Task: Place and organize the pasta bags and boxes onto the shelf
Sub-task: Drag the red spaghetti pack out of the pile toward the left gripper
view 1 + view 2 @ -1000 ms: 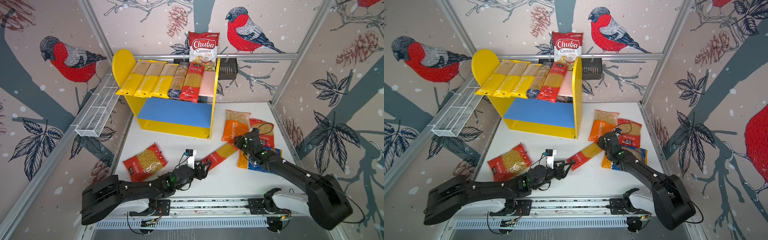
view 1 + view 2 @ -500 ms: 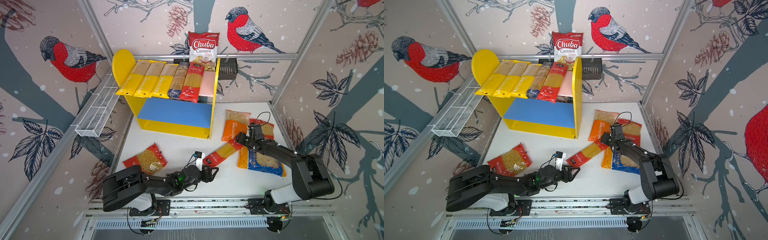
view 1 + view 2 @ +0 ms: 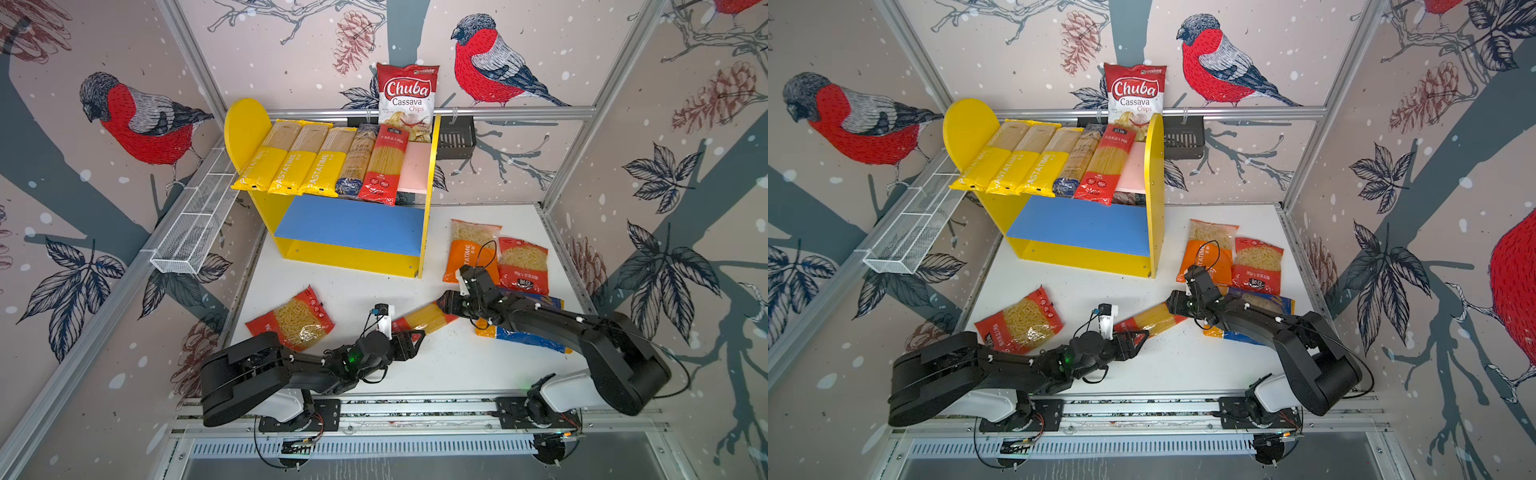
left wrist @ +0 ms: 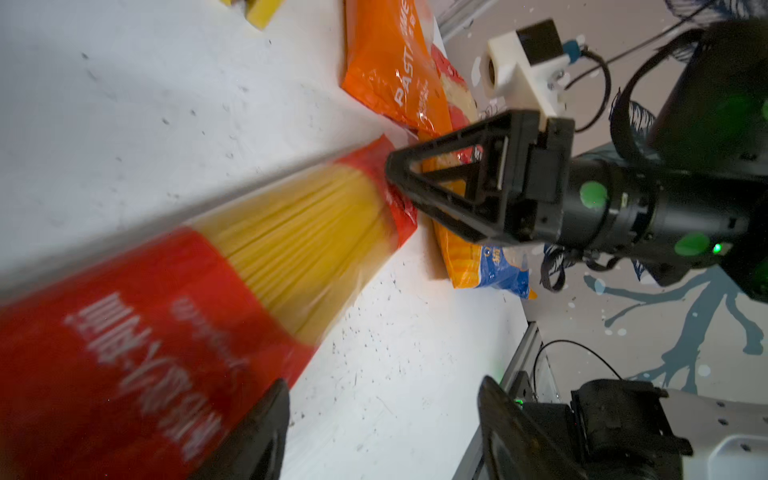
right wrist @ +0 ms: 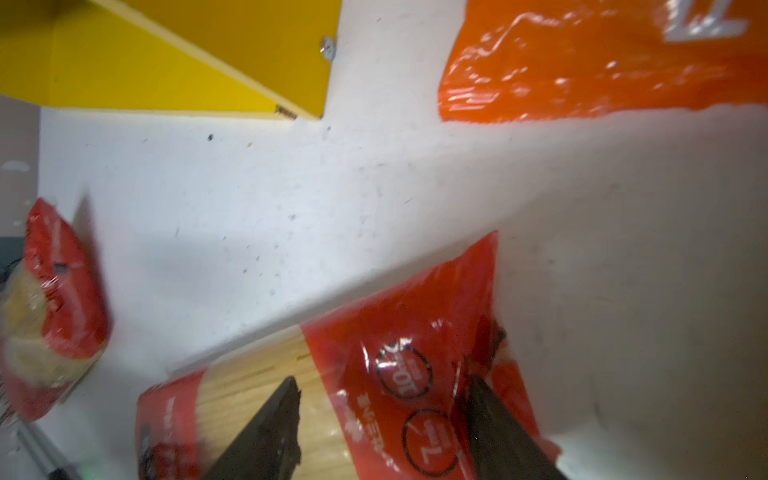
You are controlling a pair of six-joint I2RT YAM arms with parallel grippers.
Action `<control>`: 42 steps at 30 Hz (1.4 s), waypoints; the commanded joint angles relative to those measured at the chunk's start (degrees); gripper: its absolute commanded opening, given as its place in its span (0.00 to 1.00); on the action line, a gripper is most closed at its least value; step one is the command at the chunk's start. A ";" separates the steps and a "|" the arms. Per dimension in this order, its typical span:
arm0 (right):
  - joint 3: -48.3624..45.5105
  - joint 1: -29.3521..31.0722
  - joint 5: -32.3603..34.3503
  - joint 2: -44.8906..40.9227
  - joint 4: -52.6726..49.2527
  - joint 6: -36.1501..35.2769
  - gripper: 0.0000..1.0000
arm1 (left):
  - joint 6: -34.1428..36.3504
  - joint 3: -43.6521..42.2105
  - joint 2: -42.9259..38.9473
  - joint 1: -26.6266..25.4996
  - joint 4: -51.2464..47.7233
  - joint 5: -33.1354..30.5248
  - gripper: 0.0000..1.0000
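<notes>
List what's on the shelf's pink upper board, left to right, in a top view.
leftmost long yellow PASTATIME spaghetti pack → second yellow PASTATIME pack → third yellow PASTATIME pack → blue-labelled clear spaghetti pack → red-labelled clear spaghetti pack → bare pink board

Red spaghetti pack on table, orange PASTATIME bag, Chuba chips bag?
red spaghetti pack (image 3: 428, 318): top view, clear middle.
orange PASTATIME bag (image 3: 462, 259): top view, orange label.
Chuba chips bag (image 3: 407, 89): top view, logo.

blurred red spaghetti pack lies diagonally across the white counter; right fingers sit at its far end, mid-frame, orange bag beyond; left fingers spread apart.
</notes>
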 commanded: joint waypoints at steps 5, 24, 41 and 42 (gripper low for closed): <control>2.18 -4.73 0.87 -0.55 -4.44 -3.18 0.65 | -3.21 0.96 2.14 -0.28 0.40 2.36 0.70; -0.10 15.79 -3.48 3.12 2.65 8.19 0.62 | -1.01 -0.39 -3.64 20.01 -9.58 2.06 0.67; 14.01 20.17 11.48 9.69 -8.02 -5.36 0.50 | -4.59 -3.80 -25.88 20.54 -31.40 1.64 0.67; 14.87 21.03 12.68 10.95 -7.71 -5.67 0.50 | -5.28 -4.03 -26.40 19.32 -31.87 0.90 0.67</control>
